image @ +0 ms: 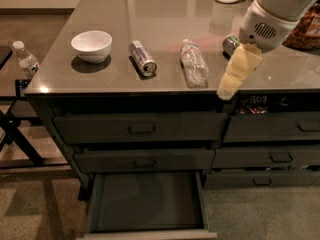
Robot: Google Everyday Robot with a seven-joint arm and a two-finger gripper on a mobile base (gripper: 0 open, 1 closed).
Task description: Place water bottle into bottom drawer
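The water bottle [194,64], clear ribbed plastic with a white cap, lies on its side on the grey counter, near the front edge. My gripper [226,90], cream-coloured under a white wrist, hangs just right of the bottle at the counter's front edge and is not touching it. It holds nothing that I can see. The bottom drawer [150,232] is pulled out below the left stack, and its dark flat floor is bare.
A white bowl [91,45] and a drink can [143,58] sit left of the bottle. A second can [231,44] is partly hidden behind my arm. A small dark-labelled bottle [26,60] stands on a folding stand at the left. Two shut drawers with handles are above the open one.
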